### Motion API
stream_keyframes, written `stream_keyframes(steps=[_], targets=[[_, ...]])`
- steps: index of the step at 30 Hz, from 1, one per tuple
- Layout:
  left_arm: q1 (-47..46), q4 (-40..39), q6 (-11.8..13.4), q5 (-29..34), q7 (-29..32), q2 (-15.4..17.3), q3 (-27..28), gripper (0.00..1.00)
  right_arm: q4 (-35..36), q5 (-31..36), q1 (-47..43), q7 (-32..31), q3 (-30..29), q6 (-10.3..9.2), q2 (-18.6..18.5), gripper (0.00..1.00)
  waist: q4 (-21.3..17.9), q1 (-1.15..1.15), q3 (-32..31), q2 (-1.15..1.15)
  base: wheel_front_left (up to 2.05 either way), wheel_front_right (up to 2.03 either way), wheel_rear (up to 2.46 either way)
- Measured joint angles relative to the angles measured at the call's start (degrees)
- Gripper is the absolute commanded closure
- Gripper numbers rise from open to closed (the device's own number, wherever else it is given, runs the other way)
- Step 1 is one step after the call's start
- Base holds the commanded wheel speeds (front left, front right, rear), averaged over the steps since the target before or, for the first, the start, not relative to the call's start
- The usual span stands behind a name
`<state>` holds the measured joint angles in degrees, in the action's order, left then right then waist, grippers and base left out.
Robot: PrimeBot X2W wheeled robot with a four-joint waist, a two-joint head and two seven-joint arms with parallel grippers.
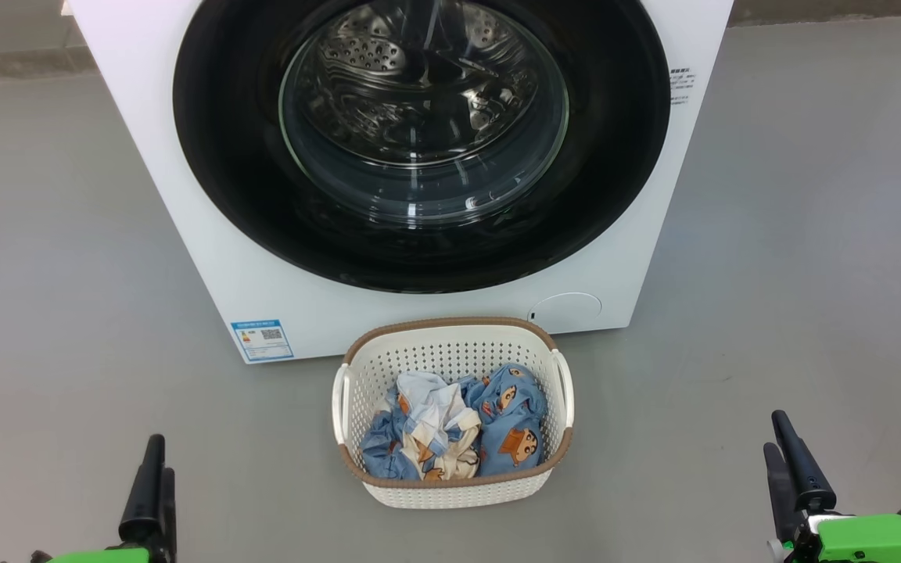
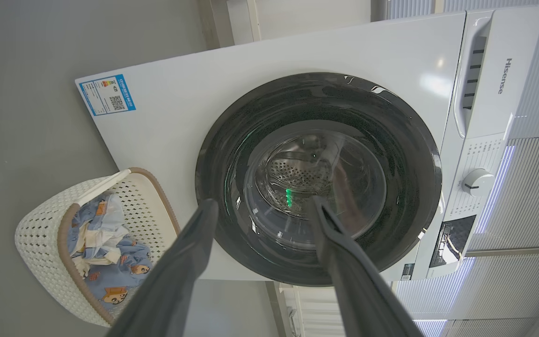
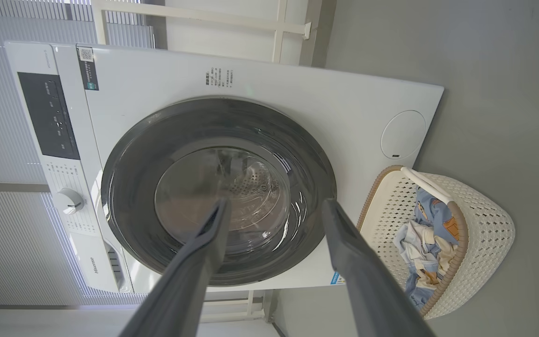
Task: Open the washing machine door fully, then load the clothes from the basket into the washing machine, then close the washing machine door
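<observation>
Black washing machine door (image 1: 423, 125) shut — clothes (image 1: 458, 426) half-hidden in basket (image 1: 450, 352).

Before you stands a white front-loading washing machine (image 1: 208, 266) with a blue label sticker (image 1: 262, 340) at its lower left corner. Its round door (image 1: 421, 117) is shut flush against the front: a wide glossy black ring surrounds a bulging clear glass bowl, and the steel drum (image 1: 364, 55) shows through it. Just in front, upright on the grey floor (image 1: 67, 313), sits a cream perforated basket (image 1: 450, 491) with a brown rim. Inside lie the clothes (image 1: 509, 426), a crumpled bundle of blue cartoon-print fabric with cream and white cloth.
</observation>
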<state>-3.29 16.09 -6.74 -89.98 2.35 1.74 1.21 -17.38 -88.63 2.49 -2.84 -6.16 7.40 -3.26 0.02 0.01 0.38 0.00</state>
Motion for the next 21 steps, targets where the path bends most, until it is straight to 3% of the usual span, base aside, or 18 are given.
stream_keyframes(steps=[12,21], targets=[[-0.86,-1.0,0.0,10.67,-2.11,1.09,-1.18,0.0,-0.48,8.31,1.42,2.68,2.03,0.0,-1.86,0.0,0.05,0.0,0.11,0.0,0.0,0.0,0.0],[-0.86,-1.9,-0.01,20.61,-3.79,1.04,-1.1,0.0,-0.55,18.35,1.66,4.26,1.89,0.0,-1.92,0.0,0.12,0.0,-0.03,0.0,0.0,0.0,0.0]])
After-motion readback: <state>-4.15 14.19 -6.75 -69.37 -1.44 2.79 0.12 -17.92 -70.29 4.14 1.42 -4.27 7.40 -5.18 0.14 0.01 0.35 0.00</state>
